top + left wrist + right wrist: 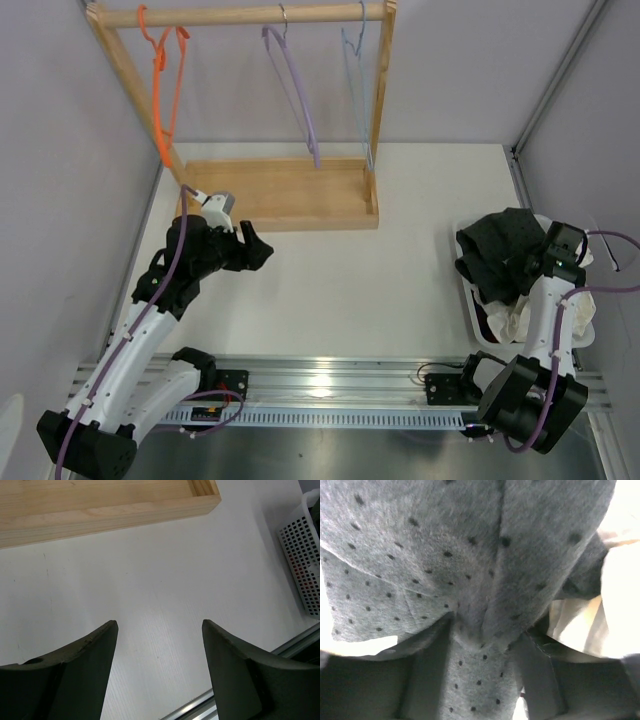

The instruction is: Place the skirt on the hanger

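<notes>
The skirt (500,245), dark grey fabric, lies bunched on top of a white basket (468,300) at the right. My right gripper (527,264) is down in it. In the right wrist view the dotted grey skirt (470,545) fills the frame, and a fold of it lies between my right gripper's (482,647) fingers, which are still closing. The light-blue hanger (355,60) hangs at the right end of the wooden rail. My left gripper (258,248) is open and empty above the white table, just in front of the rack's wooden base (100,510); in the left wrist view my left gripper (159,625) has its jaws wide apart.
An orange hanger (165,90) and a purple hanger (295,90) hang on the same rail. White cloth (515,320) lies in the basket under the skirt. The basket's mesh wall (305,555) shows in the left wrist view. A metal rail (330,385) runs along the near edge.
</notes>
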